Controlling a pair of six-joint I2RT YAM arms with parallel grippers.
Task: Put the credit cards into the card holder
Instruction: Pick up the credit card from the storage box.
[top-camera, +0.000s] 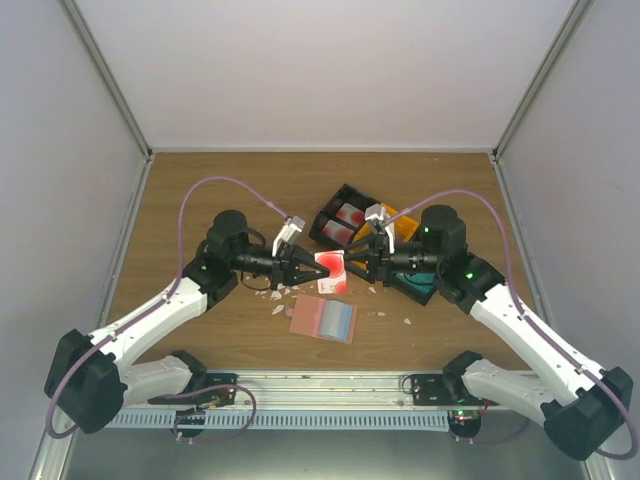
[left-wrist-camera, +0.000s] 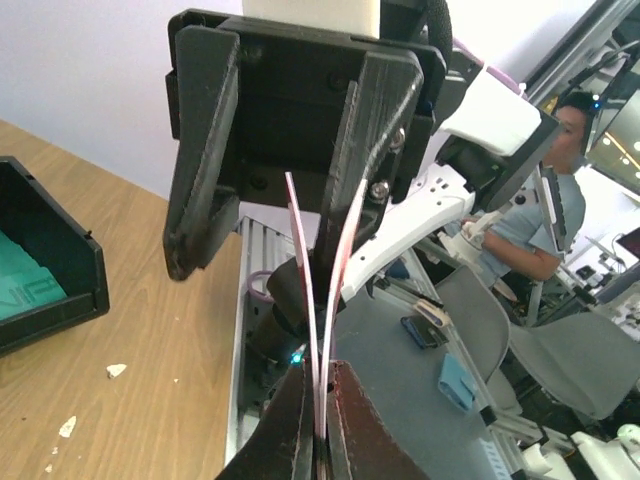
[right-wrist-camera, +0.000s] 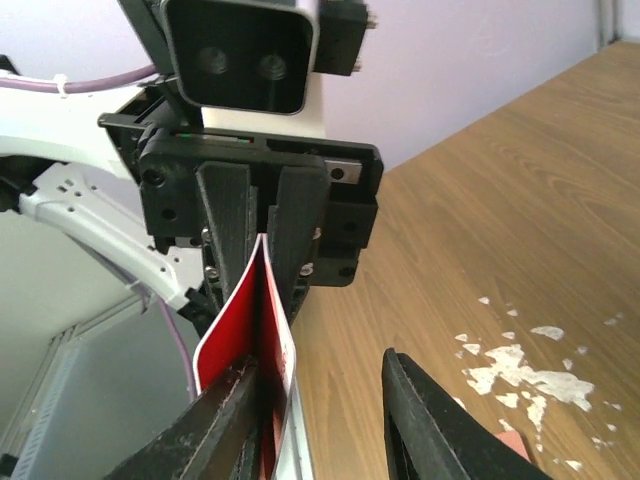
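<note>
Two red-and-white credit cards (top-camera: 331, 271) hang in the air between the two grippers, above the table. My left gripper (top-camera: 306, 268) is shut on their left edge. In the left wrist view the cards (left-wrist-camera: 322, 300) show edge-on and splay apart away from my left gripper (left-wrist-camera: 318, 425). My right gripper (top-camera: 356, 266) stands open around their other end. In the right wrist view the red cards (right-wrist-camera: 240, 320) lie against one finger (right-wrist-camera: 215, 430), and the other finger (right-wrist-camera: 440, 420) stands well apart. The card holder (top-camera: 323, 319) lies open and flat on the table below them.
A black bin (top-camera: 343, 222) with red cards, an orange bin (top-camera: 402, 229) and a black bin (top-camera: 428, 284) with teal cards stand behind and under the right arm. White crumbs (top-camera: 279, 296) lie scattered near the card holder. Grey walls close the table on three sides.
</note>
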